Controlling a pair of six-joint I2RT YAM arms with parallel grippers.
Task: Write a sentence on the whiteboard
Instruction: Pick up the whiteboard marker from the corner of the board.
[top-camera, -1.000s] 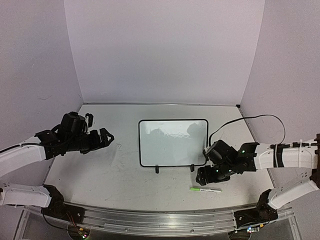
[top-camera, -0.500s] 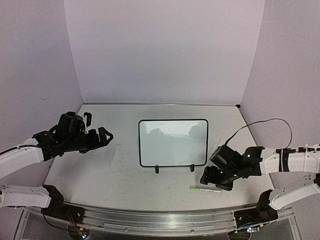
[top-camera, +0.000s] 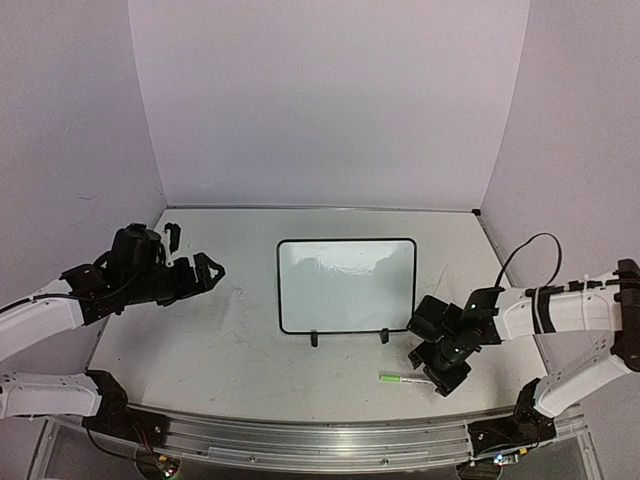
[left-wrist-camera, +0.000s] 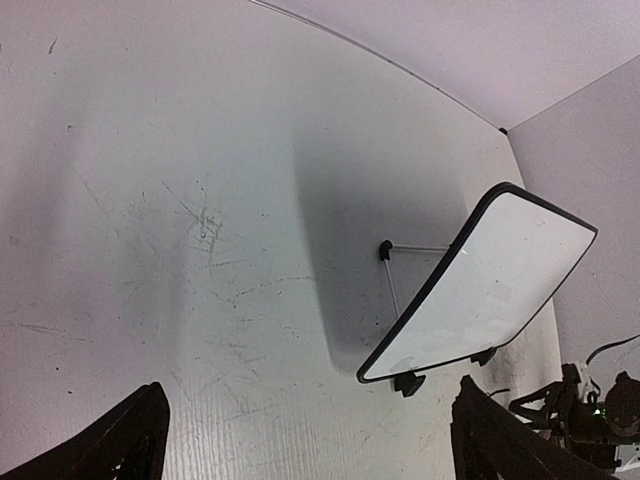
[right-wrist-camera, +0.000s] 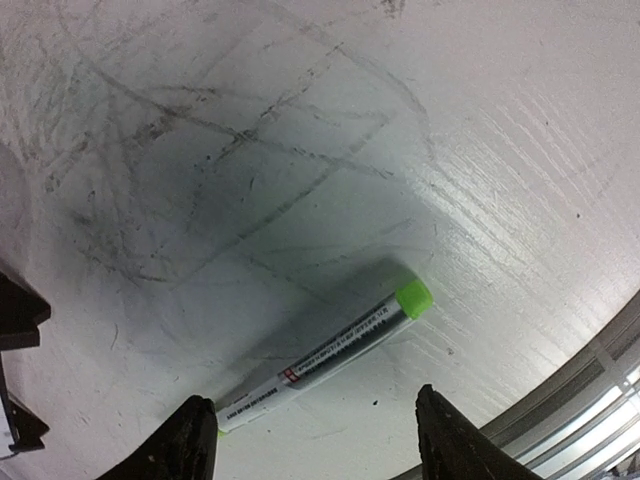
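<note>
Nearest the arm bases, an aluminium rail (top-camera: 300, 440) is seen running along the near edge of the scuffed white counter (top-camera: 250, 350). Just beyond it, a slim white marker with a green cap (right-wrist-camera: 320, 352) is laid flat on the counter, at about 5 o'clock from the board's right foot. The right gripper (right-wrist-camera: 315, 410) is held low over this marker. In the right wrist view its two black fingers (right-wrist-camera: 190, 440) are seen parted, one on each side of the barrel. The uncapped end lies just beside the finger at 7 o'clock and the green cap points towards 1 o'clock. The barrel is not clamped, and whether either finger touches it cannot be told.

Farther in, the small rectangular whiteboard with a thin black frame and rounded corners (top-camera: 345, 285) is stood near the middle of the counter, propped at a tilt on two small black feet. It is placed at roughly 10 o'clock from the right gripper and close to it, but apart. Its face is shown plain white with a faint grey sheen.

At 9 o'clock from the whiteboard and well apart from it, the left gripper (top-camera: 192, 252) is held above the counter with its jaws spread wide, nothing between them. Pale lilac walls (top-camera: 330, 100) are set behind.
</note>
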